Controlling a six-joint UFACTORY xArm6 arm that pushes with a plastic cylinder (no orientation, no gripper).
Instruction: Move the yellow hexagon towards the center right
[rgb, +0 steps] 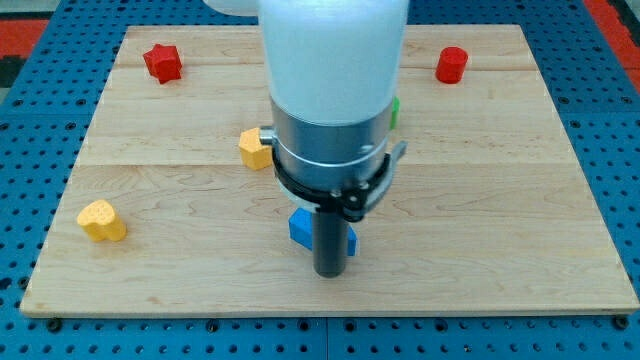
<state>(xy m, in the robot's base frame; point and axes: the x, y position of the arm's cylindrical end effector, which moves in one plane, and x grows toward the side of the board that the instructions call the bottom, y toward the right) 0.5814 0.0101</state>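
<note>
1. My tip (330, 274), the end effector, was a bare rod with nothing to spread or pinch; it stood on the counter (480, 220) low in the view's middle, in front of a blue block (300, 228) that showed on both sides of it; whether it touched that block could not be told.
2. The yellow hexagon (255, 148) lay up and to the view's left of the tip, well apart from it, its right edge hidden behind the arm's body; the shape was only partly readable.
3. It looked small, light and rigid; I judged it would slide readily and might turn if struck off-centre; contact belonged on its left face, pushing rightward.
4. A green block (395, 111) peeked out right of the arm, possibly in the path.
5. The wood looked smooth and level; the centre right lay open; a yellow heart (102, 220), red star (162, 62) and red cylinder (452, 65) sat far off.
</note>
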